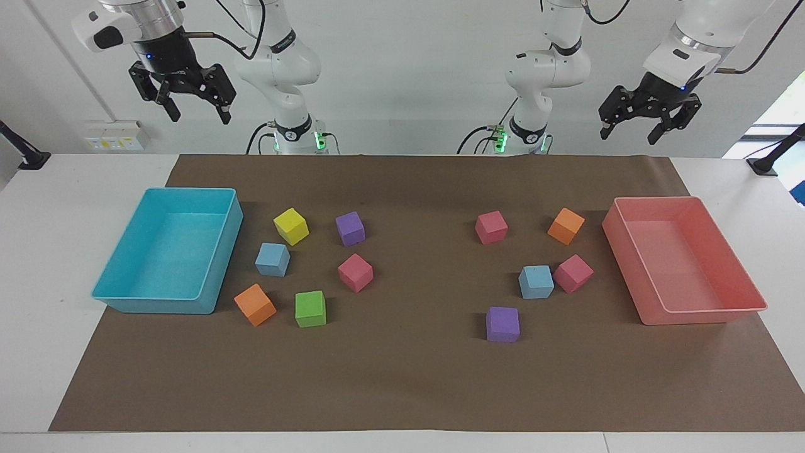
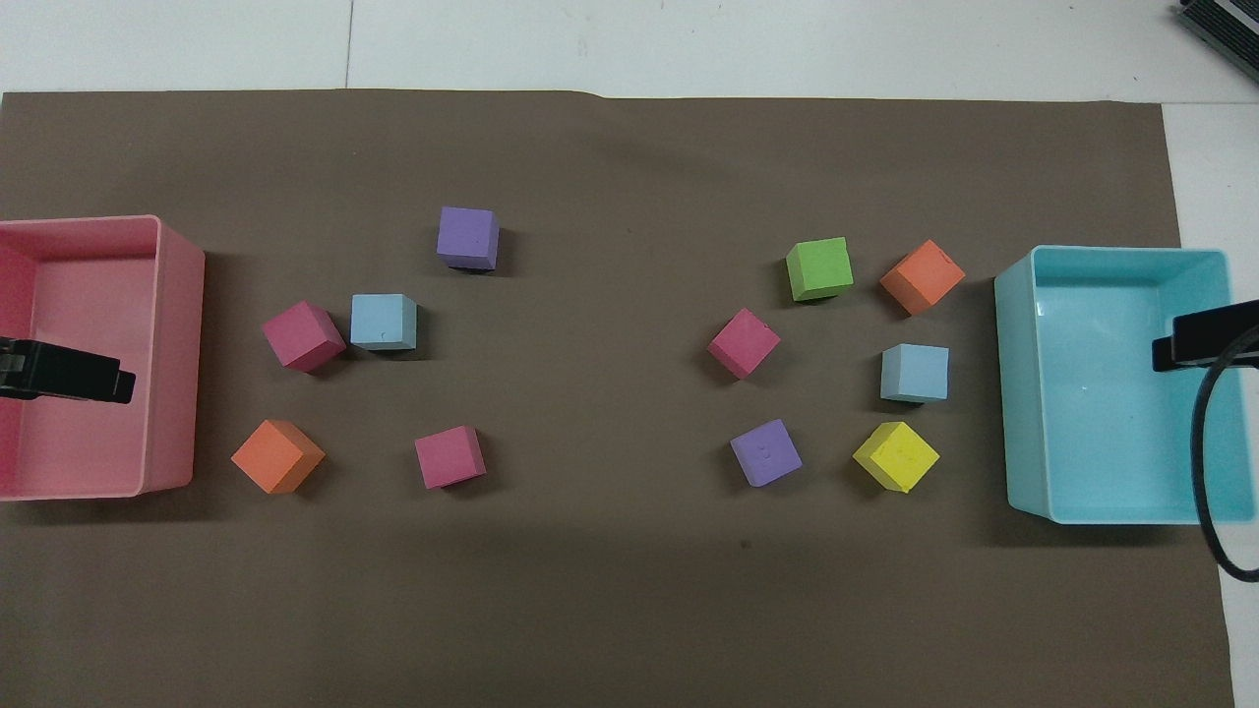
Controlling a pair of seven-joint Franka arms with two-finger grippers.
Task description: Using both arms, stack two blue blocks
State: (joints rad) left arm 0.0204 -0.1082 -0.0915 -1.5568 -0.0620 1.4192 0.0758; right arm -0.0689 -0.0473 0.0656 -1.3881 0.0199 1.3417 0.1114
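From the facing view, I have both arms parked high at the robots' edge of the desk (image 1: 402,402): the right gripper (image 1: 196,114) hangs over the turquoise tray's end, jaws spread wide and empty, and the left gripper (image 1: 630,132) hangs over the pink tray's end, likewise wide and holding nothing. Neither blue block is touched yet. One blue block (image 1: 272,259) sits just beside the turquoise tray (image 1: 107,296), between a yellow cube (image 1: 291,226) and an orange cube (image 1: 255,304). The other blue block (image 1: 536,282) sits toward the pink tray (image 1: 704,316), touching or almost touching a pink cube (image 1: 573,273). I judge that contact the main risk: a finger coming down on that side could nudge the pink cube or wedge on it and twist the block. From the overhead view, only the black tips show, the left gripper (image 2: 69,371) over the pink tray (image 2: 182,295) and the right gripper (image 2: 1205,336) over the turquoise tray (image 2: 1013,393). Here both blue blocks look like matching pale sky-blue cubes, lying flat and roughly square to the desk edges; the one by the pink cube (image 2: 384,322) and the one by the yellow cube (image 2: 915,373) are well apart, so one must travel, and I expect soft foam could tip if released off-centre.
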